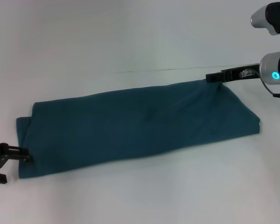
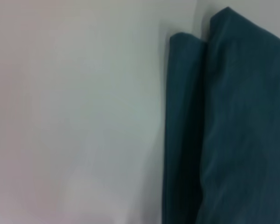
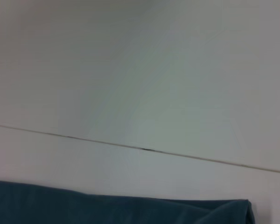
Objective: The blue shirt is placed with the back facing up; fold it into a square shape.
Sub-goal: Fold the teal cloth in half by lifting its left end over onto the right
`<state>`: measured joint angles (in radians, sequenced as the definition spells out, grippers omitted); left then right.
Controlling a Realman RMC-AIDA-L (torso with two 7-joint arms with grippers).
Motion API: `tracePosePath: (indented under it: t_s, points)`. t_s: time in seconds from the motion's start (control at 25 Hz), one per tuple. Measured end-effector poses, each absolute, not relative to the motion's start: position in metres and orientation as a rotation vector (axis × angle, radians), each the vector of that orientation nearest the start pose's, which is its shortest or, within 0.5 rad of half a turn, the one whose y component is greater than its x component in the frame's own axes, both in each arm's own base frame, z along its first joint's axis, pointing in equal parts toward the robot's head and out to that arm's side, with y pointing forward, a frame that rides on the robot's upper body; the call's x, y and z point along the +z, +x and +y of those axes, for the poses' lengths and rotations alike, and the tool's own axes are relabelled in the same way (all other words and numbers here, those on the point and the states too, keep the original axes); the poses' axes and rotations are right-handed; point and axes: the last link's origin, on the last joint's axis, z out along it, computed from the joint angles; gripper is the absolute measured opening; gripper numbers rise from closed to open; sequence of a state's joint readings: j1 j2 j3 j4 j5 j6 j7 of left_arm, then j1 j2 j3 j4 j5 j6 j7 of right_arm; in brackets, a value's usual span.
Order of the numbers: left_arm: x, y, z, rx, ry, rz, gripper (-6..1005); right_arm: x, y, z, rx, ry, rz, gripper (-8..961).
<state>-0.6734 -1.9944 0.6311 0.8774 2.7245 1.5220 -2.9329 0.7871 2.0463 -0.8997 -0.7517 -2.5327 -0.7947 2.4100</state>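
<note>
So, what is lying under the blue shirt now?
Under the blue shirt only the white table shows around its edges. The shirt is folded into a long band, so its lower layers and anything beneath them are covered and cannot be seen.

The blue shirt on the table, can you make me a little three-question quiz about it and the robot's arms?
1. True or false: the blue shirt is spread out flat with both sleeves showing.
2. Which gripper is at the shirt's far corner: A) left gripper, B) right gripper?
3. Fill in: the shirt lies as a long folded ____ across the white table.

Key:
1. False; it is folded and no sleeves show.
2. B. The left gripper is at the near corner of the other end.
3. Band (strip).
</note>
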Motion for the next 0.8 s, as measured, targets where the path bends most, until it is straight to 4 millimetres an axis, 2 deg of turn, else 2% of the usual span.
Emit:
tracePosePath:
  t_s: [0.32, 0.8]
  points:
    - [0.063, -0.304, 0.365, 0.022, 2.251, 2.728, 938, 0.034, 0.245, 0.465, 0.12, -2.037, 1.1, 929]
    - [0.045, -0.303, 0.373, 0.101, 2.204, 2.738, 942, 0.032, 0.243, 0.464, 0.114, -2.048, 1.095, 926]
